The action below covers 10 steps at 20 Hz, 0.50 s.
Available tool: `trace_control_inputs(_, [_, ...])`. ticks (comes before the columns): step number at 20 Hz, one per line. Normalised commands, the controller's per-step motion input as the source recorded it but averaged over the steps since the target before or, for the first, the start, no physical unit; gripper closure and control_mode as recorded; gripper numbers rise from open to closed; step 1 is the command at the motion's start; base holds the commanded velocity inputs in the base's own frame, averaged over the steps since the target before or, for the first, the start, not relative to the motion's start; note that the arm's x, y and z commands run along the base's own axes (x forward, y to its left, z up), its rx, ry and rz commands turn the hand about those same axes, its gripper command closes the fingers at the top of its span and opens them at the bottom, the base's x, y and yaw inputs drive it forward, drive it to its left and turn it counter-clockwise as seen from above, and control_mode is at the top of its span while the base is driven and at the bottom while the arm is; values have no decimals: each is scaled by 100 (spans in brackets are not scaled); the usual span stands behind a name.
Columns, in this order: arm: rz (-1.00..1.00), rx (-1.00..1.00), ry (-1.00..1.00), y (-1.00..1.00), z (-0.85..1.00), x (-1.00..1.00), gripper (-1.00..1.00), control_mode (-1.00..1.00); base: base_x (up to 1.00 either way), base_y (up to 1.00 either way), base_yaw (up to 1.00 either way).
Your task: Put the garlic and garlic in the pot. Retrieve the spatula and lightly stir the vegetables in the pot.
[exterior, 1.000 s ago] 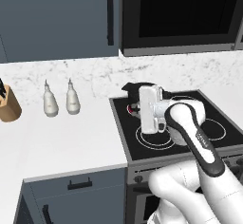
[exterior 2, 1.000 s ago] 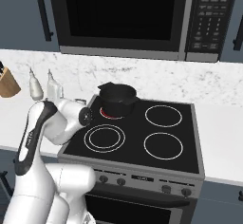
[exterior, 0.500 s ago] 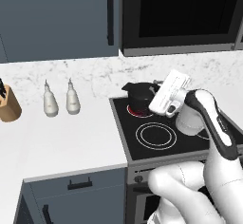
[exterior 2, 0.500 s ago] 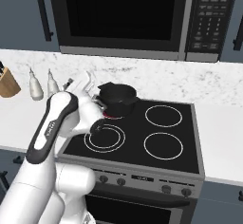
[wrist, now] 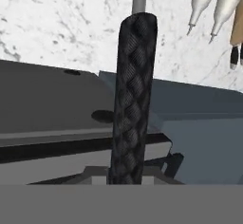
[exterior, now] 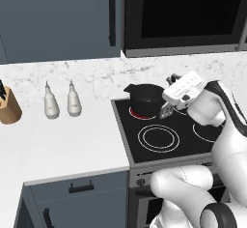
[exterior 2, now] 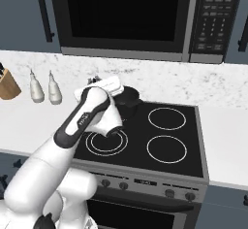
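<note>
Stovetop (exterior: pixel 159 147), claw (exterior: pixel 170 107) gripping spatula (wrist: pixel 134 95)

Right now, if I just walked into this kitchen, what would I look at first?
Probably the big white robot arm reaching over the black stove, its gripper shut on a spatula beside the small black pot on the back left burner. In the hand view the spatula's black woven handle stands right in the middle. Next, the two white bottles and a wooden knife block on the counter, left of the stove.
</note>
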Motion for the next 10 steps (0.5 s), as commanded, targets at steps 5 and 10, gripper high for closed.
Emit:
trace_control_inputs(5, [31,23,-18,-86,-5,8,100,-100,0,0,0])
trace_control_inputs(10, [34,39,-2,-57,42,14,100,-100,0,0,0])
